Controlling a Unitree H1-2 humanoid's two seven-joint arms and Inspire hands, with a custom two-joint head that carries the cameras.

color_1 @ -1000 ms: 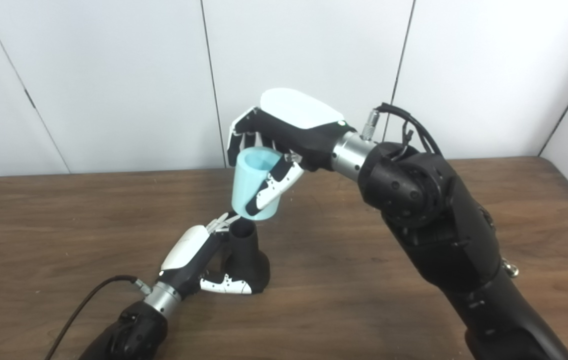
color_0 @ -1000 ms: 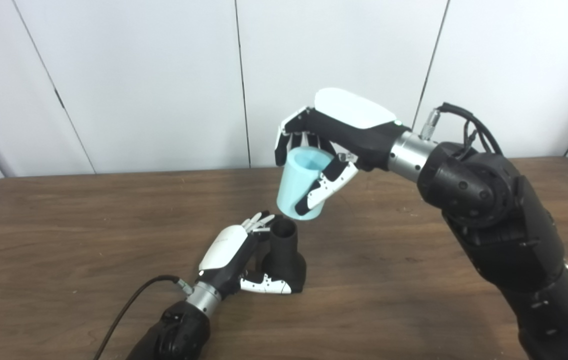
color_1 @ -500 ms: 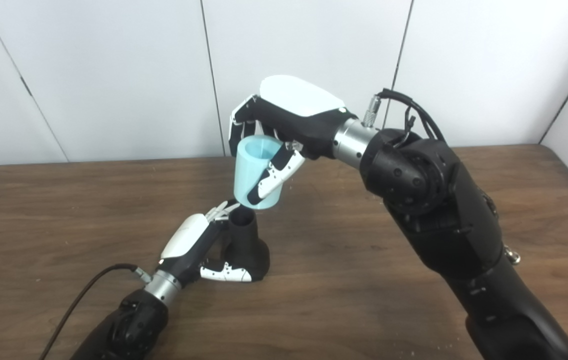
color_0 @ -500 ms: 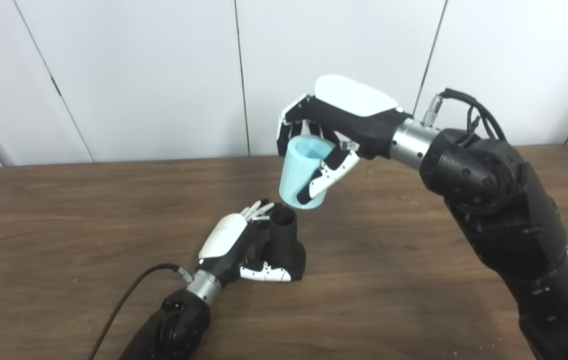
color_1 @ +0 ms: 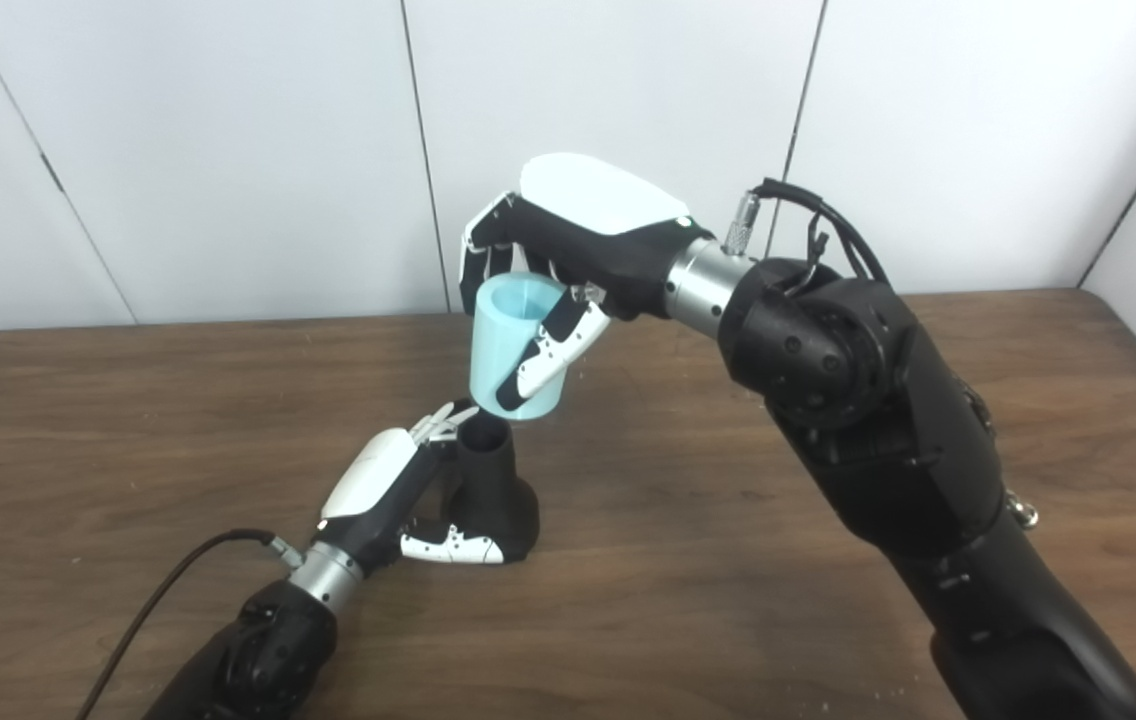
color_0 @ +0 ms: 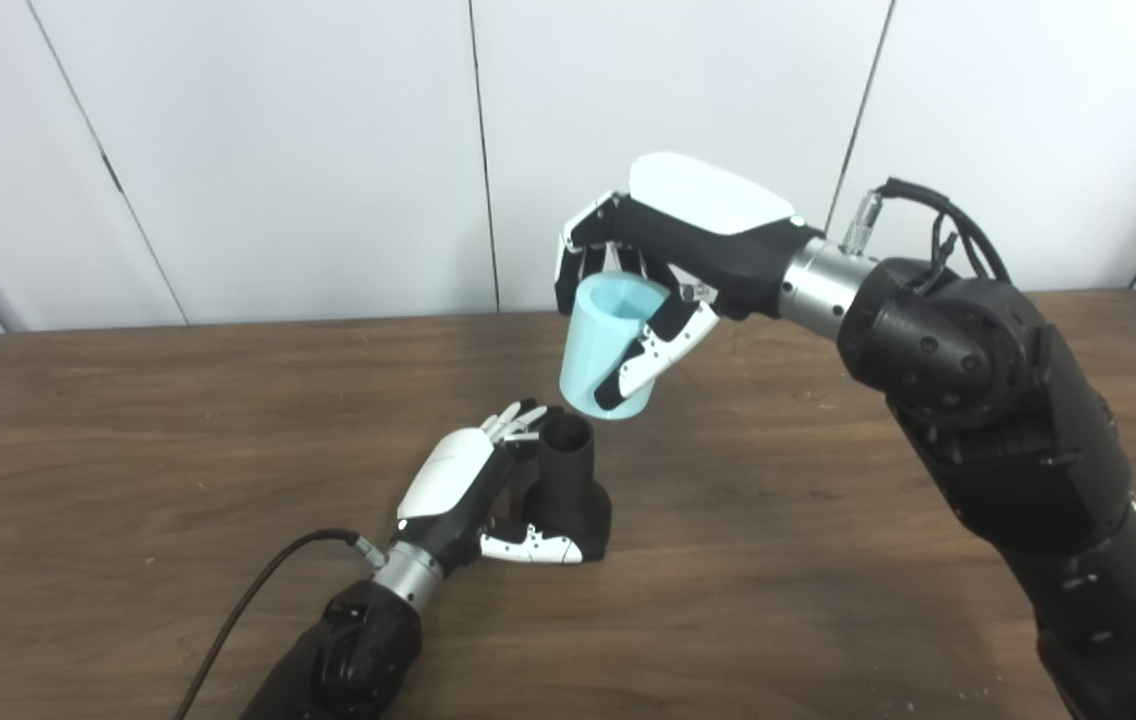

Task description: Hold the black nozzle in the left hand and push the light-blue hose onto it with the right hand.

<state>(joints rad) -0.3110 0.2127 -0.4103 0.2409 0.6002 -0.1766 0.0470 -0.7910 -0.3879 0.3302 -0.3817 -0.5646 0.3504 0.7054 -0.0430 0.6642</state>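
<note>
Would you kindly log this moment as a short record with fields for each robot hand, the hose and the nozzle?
left robot hand: part open around nozzle, at table level
right robot hand: shut on hose, raised
nozzle: black, upright on table, open end up
hose: light blue, tilted, above and just right of nozzle
fit: hose not yet on nozzle

The black, wide-based plastic nozzle (color_0: 568, 490) is stood upright on the brown wooden table (color_0: 128, 450), near its middle, enclosed from the left by the left hand (color_0: 473, 495). The light-blue tapered hose piece (color_0: 606, 348) is held in the right hand (color_0: 673, 265) above the nozzle and slightly to its right, apart from it.
</note>
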